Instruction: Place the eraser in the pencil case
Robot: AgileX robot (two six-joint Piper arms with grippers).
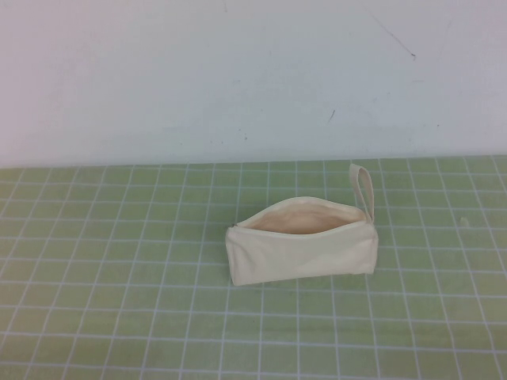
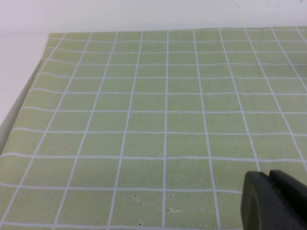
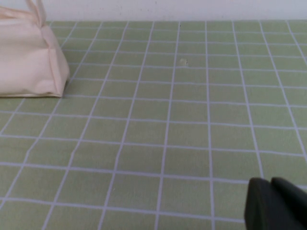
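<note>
The cream pencil case [image 1: 301,252] lies on the green grid mat right of centre, zip open at the top, its loop strap [image 1: 363,190] pointing toward the back wall. One end of it shows in the right wrist view [image 3: 29,57]. The eraser is not in view in any frame. My left gripper [image 2: 268,175] is shut and empty, low over bare mat. My right gripper [image 3: 270,181] is shut and empty over the mat, well apart from the case. Neither gripper shows in the high view.
The green grid mat [image 1: 119,261] covers the table up to the white back wall [image 1: 238,71]. The mat's left edge and the white table beside it show in the left wrist view [image 2: 19,105].
</note>
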